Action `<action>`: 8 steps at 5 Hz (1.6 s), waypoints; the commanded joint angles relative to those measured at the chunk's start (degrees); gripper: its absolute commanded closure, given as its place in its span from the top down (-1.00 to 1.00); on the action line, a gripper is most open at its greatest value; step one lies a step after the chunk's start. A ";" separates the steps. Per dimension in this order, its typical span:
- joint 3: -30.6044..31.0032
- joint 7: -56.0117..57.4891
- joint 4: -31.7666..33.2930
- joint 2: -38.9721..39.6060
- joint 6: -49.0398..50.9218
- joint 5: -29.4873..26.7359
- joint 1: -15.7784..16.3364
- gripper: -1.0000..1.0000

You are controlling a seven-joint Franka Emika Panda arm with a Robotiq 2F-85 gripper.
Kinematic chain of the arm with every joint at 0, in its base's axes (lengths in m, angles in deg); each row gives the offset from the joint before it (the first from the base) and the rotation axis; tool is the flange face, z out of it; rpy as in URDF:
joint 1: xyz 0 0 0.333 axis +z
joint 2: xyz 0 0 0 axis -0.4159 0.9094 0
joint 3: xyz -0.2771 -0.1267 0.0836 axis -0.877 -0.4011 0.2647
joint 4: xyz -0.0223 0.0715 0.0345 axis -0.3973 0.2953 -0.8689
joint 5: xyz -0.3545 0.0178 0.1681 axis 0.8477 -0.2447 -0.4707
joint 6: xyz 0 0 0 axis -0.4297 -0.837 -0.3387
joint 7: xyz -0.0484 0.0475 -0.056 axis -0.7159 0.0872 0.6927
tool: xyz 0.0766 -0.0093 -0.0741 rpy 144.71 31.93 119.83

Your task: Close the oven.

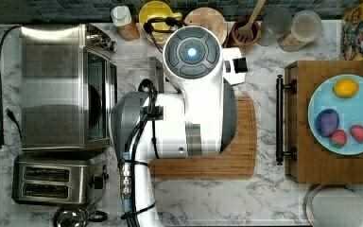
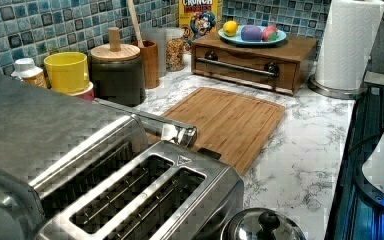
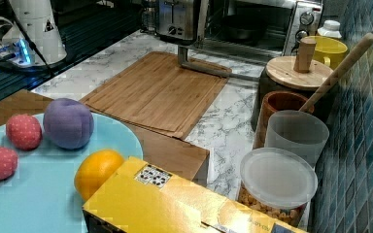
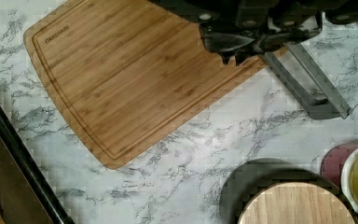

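The oven (image 1: 61,87) door hangs open, its bar handle (image 4: 307,84) well below the hand (image 4: 235,56), which looks clenched and empty, still too high to push the door up from the tabletop (image 4: 205,140).

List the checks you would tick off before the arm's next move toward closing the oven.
1. Oven door closed: not ok; it lies folded down and the cavity is open in the right view.
2. Door handle in sight and unobstructed: ok; the steel bar lies bare over the marble counter.
3. Pincer near the handle: not ok; it hangs over the cutting board edge, well above the bar.
4. Pincer touching the handle: not ok.
5. Dark pan fully inside the cavity: ok; it sits behind the door line.
6. Door's upward swing free of the arm: cannot tell; the arm covers it in the top view.
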 commanded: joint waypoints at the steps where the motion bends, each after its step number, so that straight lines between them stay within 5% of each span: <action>1: 0.02 0.04 -0.10 0.01 0.00 0.15 -0.02 -1.00; 2: -1.07 11.59 10.02 -2.83 -7.24 -7.57 -2.46 -1.00; 4: -4.42 39.30 19.37 -0.69 -9.31 -23.73 -9.53 -1.00; 8: -2.18 71.98 15.63 10.57 -7.35 -40.96 -10.26 -1.00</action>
